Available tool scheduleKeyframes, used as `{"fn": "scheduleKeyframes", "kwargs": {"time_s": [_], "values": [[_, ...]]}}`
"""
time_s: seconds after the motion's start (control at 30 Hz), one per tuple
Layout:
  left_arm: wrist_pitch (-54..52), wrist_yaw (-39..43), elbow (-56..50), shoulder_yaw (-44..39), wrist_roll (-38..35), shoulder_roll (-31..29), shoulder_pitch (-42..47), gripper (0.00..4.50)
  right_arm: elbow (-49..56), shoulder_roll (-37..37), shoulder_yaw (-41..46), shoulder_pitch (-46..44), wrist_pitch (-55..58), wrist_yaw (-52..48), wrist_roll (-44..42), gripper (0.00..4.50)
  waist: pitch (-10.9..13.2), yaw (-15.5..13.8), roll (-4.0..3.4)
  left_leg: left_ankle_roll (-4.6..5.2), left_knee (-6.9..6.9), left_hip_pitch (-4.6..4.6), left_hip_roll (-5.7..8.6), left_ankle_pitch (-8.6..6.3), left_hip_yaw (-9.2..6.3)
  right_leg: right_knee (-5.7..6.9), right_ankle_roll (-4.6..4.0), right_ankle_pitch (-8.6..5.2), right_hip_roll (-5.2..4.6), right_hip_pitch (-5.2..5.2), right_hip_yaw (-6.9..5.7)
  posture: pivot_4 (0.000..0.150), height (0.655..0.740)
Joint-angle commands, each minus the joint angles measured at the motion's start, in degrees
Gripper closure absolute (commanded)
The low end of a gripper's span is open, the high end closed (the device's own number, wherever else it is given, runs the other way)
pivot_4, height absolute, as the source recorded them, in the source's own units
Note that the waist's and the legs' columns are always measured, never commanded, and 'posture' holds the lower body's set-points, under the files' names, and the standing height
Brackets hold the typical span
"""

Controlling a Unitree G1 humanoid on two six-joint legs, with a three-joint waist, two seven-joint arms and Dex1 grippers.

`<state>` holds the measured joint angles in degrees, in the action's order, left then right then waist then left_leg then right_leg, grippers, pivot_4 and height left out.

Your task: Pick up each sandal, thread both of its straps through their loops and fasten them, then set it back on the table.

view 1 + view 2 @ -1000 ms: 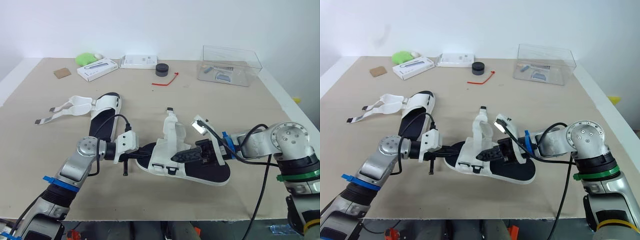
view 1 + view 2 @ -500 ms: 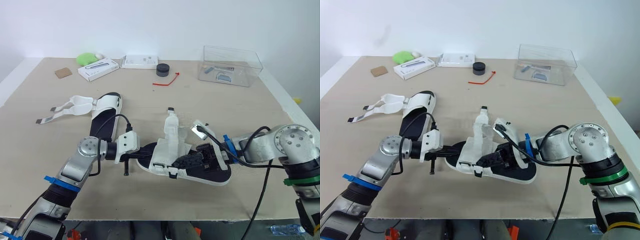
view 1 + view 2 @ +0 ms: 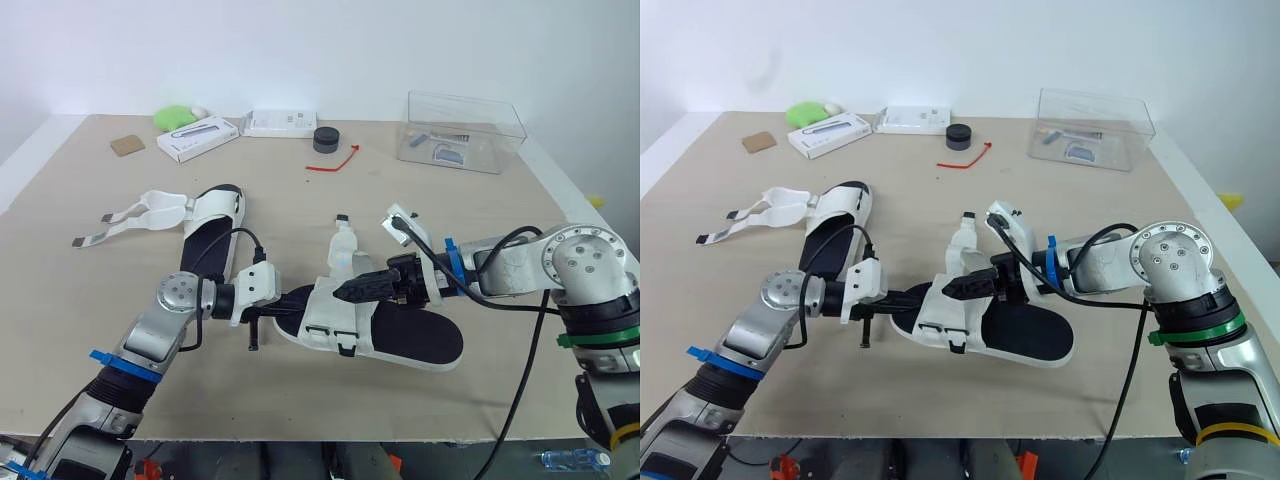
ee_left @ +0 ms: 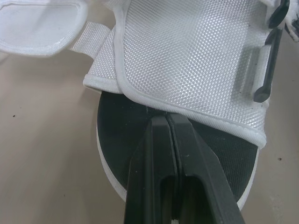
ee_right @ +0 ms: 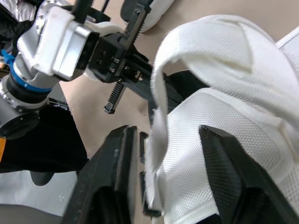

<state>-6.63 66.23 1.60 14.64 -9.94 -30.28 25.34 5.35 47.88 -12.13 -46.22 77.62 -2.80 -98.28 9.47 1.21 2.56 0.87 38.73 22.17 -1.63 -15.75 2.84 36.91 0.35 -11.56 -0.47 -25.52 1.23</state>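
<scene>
Sandal with black sole and white mesh straps (image 3: 410, 338) lies at the middle of the beige desk (image 3: 470, 215), its sole under the closed left hand (image 3: 290, 302). The right hand (image 3: 350, 291) has its 2 fingers (image 5: 112, 177) partly apart, a white strap (image 5: 196, 60) between them.
</scene>
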Motion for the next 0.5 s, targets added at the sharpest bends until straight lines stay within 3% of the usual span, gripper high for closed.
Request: {"fn": "scheduleKeyframes", "kwargs": {"time_s": [0.03,0.5], "values": [[-0.2,-0.45,-0.15,-0.19,0.35,-0.38,0.28,4.5,2.73,0.28,2.13,2.08,0.48,-0.42,-1.92,4.47,0.0,0.0,0.0,0.0,0.0,0.01,0.0,0.0,-0.01,-0.01,0.0,0.0,-0.01,0.0,-0.01,0.15,0.74],[-0.2,-0.57,0.37,0.08,0.28,-0.44,0.51,4.5,14.0,2.92,2.74,8.77,0.13,-1.98,-0.69,4.47,0.0,-0.01,0.0,0.0,0.03,0.01,-0.02,0.0,-0.09,-0.01,0.05,-0.02,0.05,0.01,-0.07,0.15,0.74]]}}
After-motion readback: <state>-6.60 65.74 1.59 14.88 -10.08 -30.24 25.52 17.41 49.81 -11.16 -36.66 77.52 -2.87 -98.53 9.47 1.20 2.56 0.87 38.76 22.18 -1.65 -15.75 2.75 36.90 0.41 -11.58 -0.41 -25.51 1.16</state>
